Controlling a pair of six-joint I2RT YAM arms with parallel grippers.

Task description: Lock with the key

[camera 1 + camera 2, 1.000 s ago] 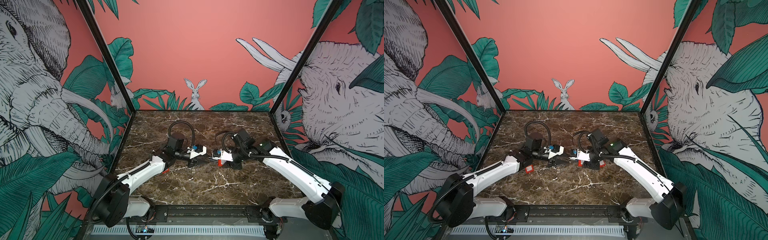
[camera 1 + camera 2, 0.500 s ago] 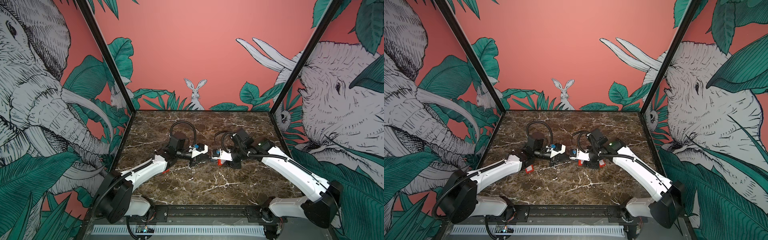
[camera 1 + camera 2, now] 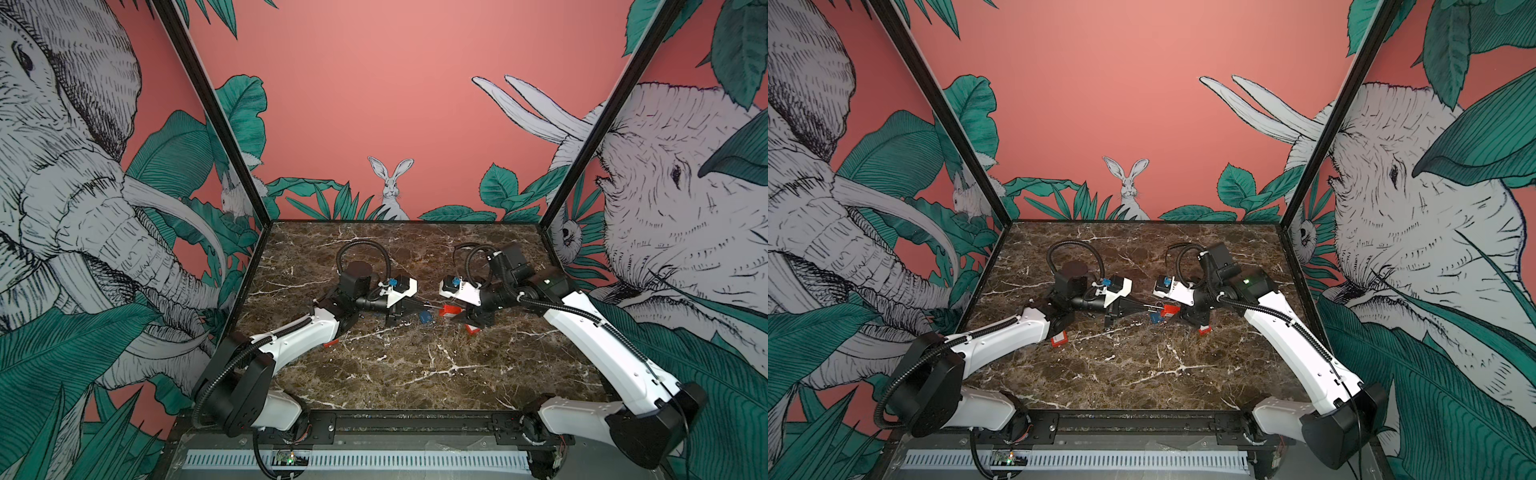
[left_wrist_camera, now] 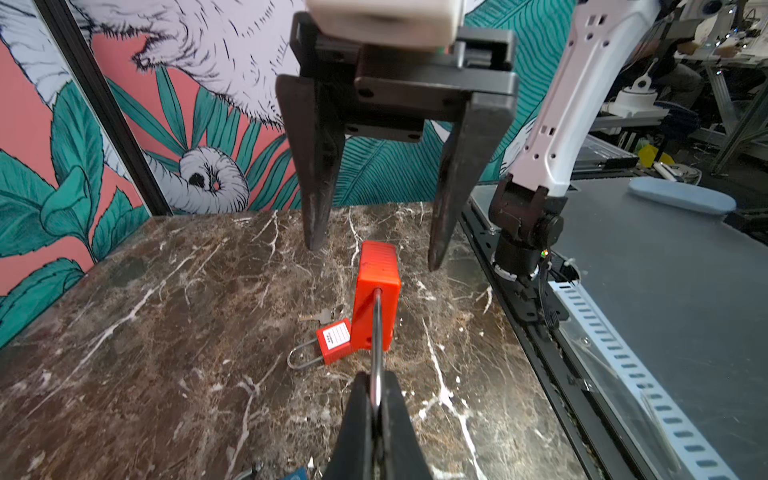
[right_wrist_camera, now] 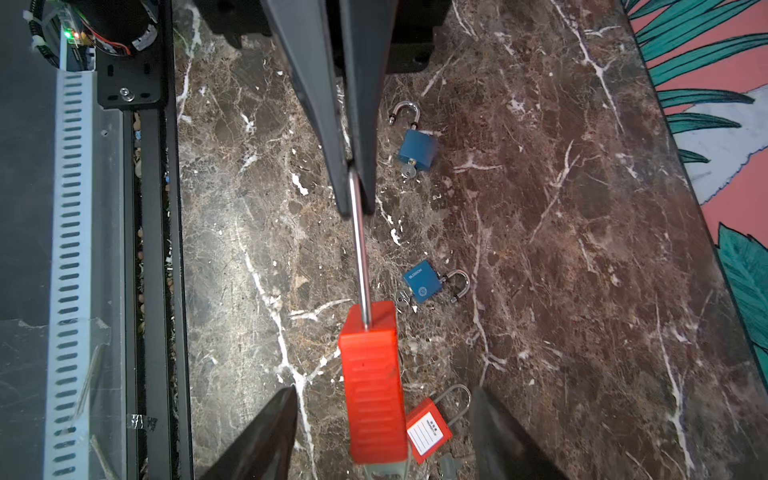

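Surface [image 3: 415,374]: dark veined marble. Both arms reach to its middle, tips nearly meeting.

Left pincer [image 4: 377,380]: clenched hard on the bare steel shackle [image 5: 360,257] of the large red padlock [image 4: 376,286]. The fingers meet on the rod with no gap showing.

Right pincer [image 5: 382,392]: released and spread wide, one finger on each side of the padlock's body. Clear space shows on both sides and no contact is visible.

The large red padlock [image 3: 451,309] hangs between the two pincers and appears lifted off the surface. Its shackle end points to the left pincer, and the far end of its body sits between the right pincer's fingertips. In both top views it is close to the middle of the surface.

Small red padlock [image 4: 334,338]: flat on the surface under the large one, with a loose key [image 4: 322,316] just beside it.

Off to one side lie a blue padlock [image 5: 422,280] and a second blue padlock [image 5: 417,149], well apart from each other. The second has a key in its base.
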